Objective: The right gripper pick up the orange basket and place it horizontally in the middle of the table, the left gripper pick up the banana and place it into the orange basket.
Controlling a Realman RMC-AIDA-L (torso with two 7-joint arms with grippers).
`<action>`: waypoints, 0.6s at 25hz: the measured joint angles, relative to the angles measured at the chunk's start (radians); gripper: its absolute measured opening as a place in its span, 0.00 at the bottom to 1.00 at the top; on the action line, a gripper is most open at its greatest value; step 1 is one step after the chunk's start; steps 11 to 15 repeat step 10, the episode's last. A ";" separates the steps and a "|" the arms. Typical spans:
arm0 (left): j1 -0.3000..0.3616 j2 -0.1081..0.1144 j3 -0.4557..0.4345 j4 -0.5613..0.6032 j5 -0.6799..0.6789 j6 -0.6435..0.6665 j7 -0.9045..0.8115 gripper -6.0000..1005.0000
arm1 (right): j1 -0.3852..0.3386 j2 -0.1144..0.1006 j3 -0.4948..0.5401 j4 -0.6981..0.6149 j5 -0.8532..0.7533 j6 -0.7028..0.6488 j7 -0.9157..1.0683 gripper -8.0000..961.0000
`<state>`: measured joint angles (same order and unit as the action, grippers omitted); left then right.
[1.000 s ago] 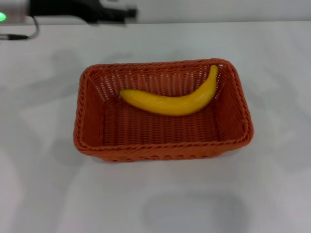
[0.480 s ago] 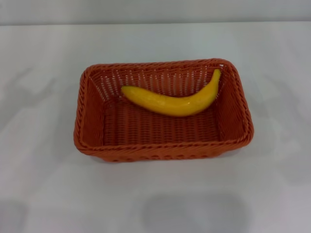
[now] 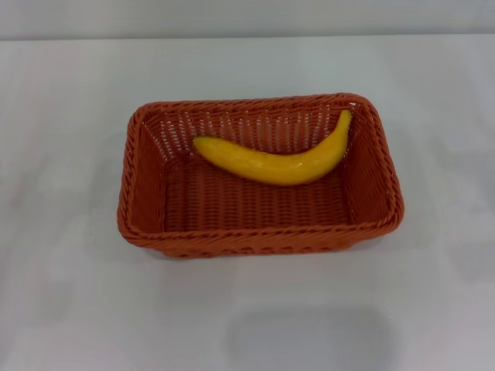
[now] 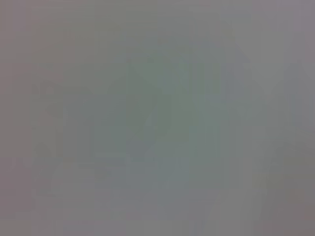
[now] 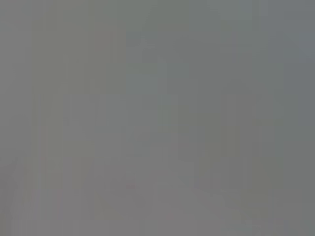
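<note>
On the white table (image 3: 69,100), the banana (image 3: 272,160) lies in the orange basket (image 3: 147,193); neither hand shows.

A plain white bench (image 3: 69,309) filled nearly the whole head view, smooth and matte under soft, even light. Along its far edge ran a thin darker line, and beyond that a pale grey wall (image 3: 247,15) showed as a narrow band. Faint grey shadows lay on the surface (one soft rounded patch near the near edge, lighter smudges toward the left and right edges). Both wrist views showed only featureless grey.
</note>
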<state>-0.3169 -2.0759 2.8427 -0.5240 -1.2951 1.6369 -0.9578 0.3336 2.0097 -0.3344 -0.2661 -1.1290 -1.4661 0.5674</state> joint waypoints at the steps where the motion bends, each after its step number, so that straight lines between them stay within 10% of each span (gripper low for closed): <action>1: 0.031 -0.001 -0.001 0.047 -0.059 -0.014 0.027 0.87 | 0.005 0.000 0.000 0.008 0.014 0.017 -0.012 0.89; 15: 0.071 0.000 -0.002 0.165 -0.198 -0.057 0.141 0.87 | 0.015 -0.005 -0.091 -0.042 0.022 0.168 0.087 0.89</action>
